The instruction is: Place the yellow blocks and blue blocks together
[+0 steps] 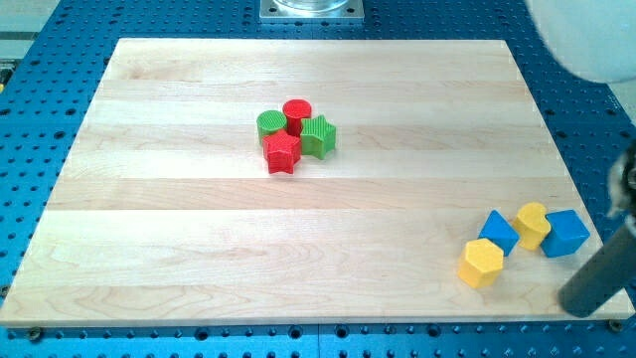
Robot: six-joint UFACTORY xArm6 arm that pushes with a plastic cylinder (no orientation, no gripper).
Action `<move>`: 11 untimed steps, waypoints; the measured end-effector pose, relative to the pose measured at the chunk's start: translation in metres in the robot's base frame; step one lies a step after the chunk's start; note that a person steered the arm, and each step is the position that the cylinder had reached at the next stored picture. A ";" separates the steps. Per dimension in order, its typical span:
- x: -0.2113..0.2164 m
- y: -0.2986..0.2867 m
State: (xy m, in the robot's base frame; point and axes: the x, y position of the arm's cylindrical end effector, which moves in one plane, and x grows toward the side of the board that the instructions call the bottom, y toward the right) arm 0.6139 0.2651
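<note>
Camera view, the only one. Wooden board (199, 229) on a blue perforated table (60, 20); a grey metal mount (311, 9) sits at the view's top, above the board's top edge. Taking the board as landmark: the rod (601, 278) enters at the board's lower right corner, a dark, blurred bar leaning from the view's upper right down toward the lower left. My tip (574, 301) rests at the board's bottom edge near that corner, below the blue cube in the view and apart from every block; exact contact with the surface cannot be told through the blur. No jaws on this rig, only the bare rod, so there is no opening or closing to read. A pale blurred arm body (586, 35) fills the view's top right, past the board's top right corner. Task blocks are bunched in the board's lower right: yellow hexagon block (482, 263) lowest and leftmost, blue block (499, 232) touching it above, yellow block (533, 224) just right of that, blue cube (566, 233) rightmost, nearest my tip. Upper middle of the board: red cylinder (297, 114), green round block (270, 124), green star block (318, 136), red star block (282, 152), all packed touching.
</note>
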 end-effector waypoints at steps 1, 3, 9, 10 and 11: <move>-0.036 0.054; -0.077 0.069; -0.006 -0.042; 0.005 -0.056; 0.004 -0.084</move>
State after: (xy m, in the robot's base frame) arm 0.6177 0.1816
